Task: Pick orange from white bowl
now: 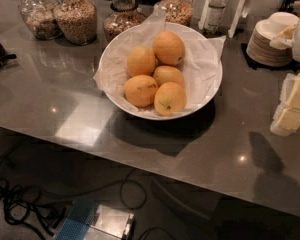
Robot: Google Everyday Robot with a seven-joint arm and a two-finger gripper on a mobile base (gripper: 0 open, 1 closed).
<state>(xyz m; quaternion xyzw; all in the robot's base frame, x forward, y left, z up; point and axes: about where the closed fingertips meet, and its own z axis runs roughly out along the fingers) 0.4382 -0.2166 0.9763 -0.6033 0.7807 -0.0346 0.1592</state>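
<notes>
The white bowl is wide, shallow and lined with crinkled white paper. It stands on the grey counter near the middle of the camera view. It holds several oranges. The orange, the largest and evenly coloured, lies at the back of the pile. Smaller oranges lie around and in front of it, and the two at the front have dark streak marks. My gripper, cream-coloured, hangs at the right edge of the view. It is well to the right of the bowl and apart from it, and it holds nothing.
Glass jars of grains and a bottle stand along the back behind the bowl. A stack of small white saucers sits at the back right. The counter's front edge runs across the view, with cables on the floor below.
</notes>
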